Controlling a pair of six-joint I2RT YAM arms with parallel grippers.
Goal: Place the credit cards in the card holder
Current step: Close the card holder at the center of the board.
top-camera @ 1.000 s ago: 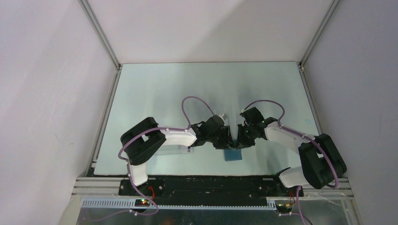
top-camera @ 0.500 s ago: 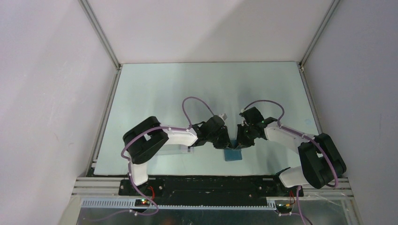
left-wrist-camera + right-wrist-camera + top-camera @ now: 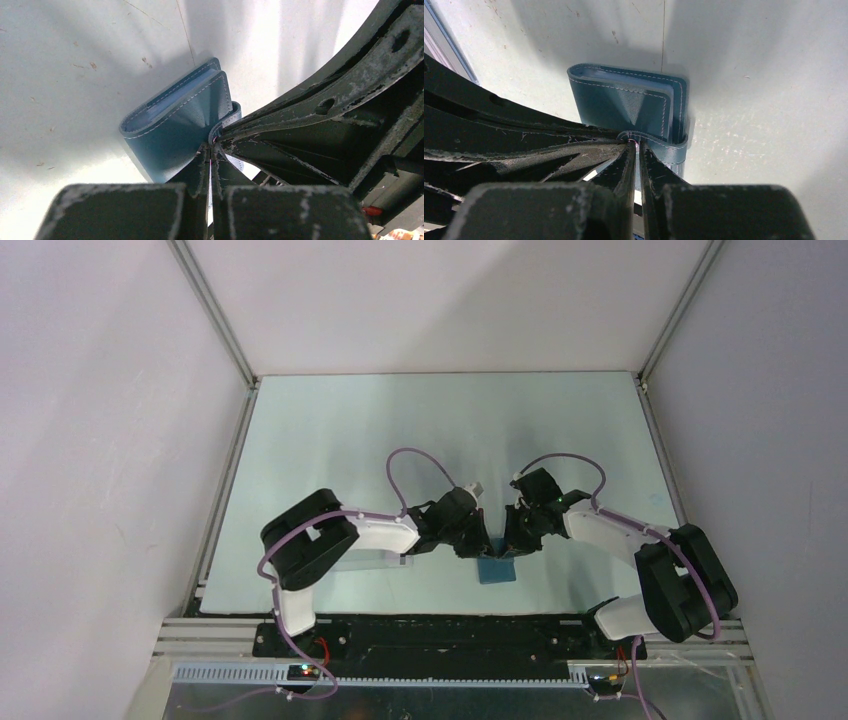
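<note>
Right, we are down at the near edge of the table, midway between the two arm bases, where the card holder lies folded on the surface. Both arms lean in over it from either side, wrists almost meeting above it. From the left wrist we see the left gripper with its jaws pressed flat together, tips right at the end of the clasp tab; whether the strap is actually caught between them we cannot tell. Over on the right wrist view, the right gripper has its jaws drawn in to a sliver of a gap, nipped on that same tab at its free end. The teal covers sit slightly apart along the open side, with a paler layer showing between them; we cannot say whether that is a card. A clear box sits just under the left forearm.
</note>
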